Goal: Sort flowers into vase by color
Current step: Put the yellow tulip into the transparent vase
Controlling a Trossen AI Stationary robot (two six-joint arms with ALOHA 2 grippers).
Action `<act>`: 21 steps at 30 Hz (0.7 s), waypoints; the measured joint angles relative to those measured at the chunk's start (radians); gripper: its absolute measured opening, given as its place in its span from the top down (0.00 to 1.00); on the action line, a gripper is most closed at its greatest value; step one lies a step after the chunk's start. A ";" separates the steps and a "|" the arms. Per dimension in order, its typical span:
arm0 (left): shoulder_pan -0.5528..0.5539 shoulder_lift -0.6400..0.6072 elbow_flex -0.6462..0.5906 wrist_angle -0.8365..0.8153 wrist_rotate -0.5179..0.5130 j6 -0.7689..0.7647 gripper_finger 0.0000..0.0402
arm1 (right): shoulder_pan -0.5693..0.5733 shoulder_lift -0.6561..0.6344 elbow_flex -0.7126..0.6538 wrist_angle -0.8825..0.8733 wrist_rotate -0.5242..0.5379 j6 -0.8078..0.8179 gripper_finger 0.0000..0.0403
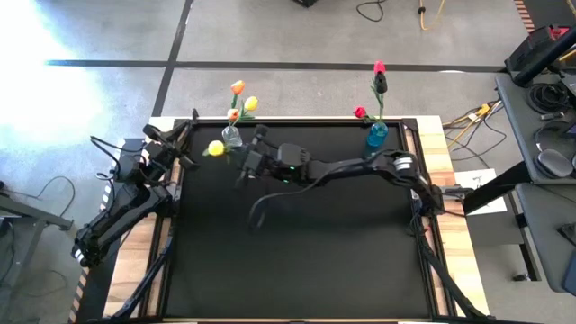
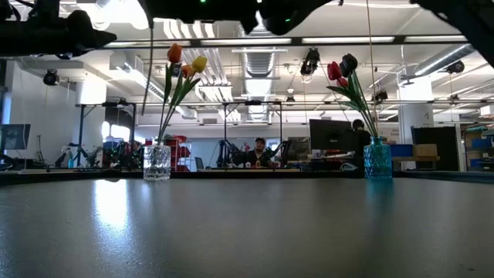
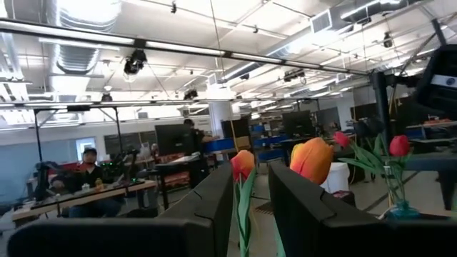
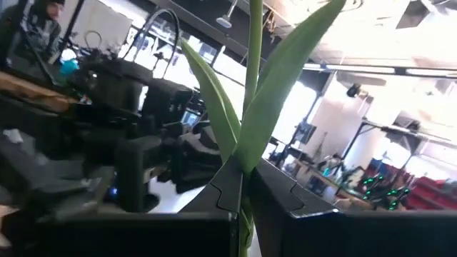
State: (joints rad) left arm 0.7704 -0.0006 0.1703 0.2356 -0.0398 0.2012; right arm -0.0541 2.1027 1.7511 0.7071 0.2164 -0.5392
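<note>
The counter, a broad black top, carries two vases along its far edge. Landmark: the clear vase at the far left, holding orange and yellow flowers. Well to its right stands the blue vase with red, pink and dark tulips.

The right arm stretches across the counter from the blue vase's side, and the right gripper sits just beside the clear vase, on its near side. In the right wrist view its fingers are pressed together on a green stem with leaves. The yellow tulip just left of the clear vase is probably this flower's head, though I can't be sure.

The left gripper waits left of the clear vase; its fingers stand partly spread with nothing clearly between them.

The step in hand looks like bringing a yellow flower to the warm-coloured bunch. Next, the stem end must be brought over the vase mouth, lowered in, then let go.
</note>
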 joint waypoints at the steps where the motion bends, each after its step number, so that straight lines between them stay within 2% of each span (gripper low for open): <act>1: 0.000 0.000 0.000 -0.002 -0.003 0.000 0.81 | -0.005 0.028 0.045 -0.016 0.000 -0.009 0.97; 11: 0.000 0.000 0.000 -0.005 -0.009 0.000 0.81 | -0.041 0.250 0.488 -0.198 0.018 -0.135 0.97; 14: 0.000 0.000 0.000 -0.005 -0.052 -0.001 0.81 | -0.066 0.301 0.601 -0.256 0.015 -0.143 0.97; 17: 0.000 0.000 0.000 -0.005 -0.069 -0.001 0.81 | -0.099 0.310 0.593 -0.229 -0.034 -0.138 0.97; 21: 0.000 0.001 0.000 -0.008 -0.110 -0.008 0.81 | -0.148 0.310 0.594 -0.297 -0.058 -0.086 0.97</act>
State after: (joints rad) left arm 0.7700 0.0005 0.1699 0.2279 -0.1499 0.1932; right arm -0.2016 2.4123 2.3448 0.4096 0.1579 -0.6249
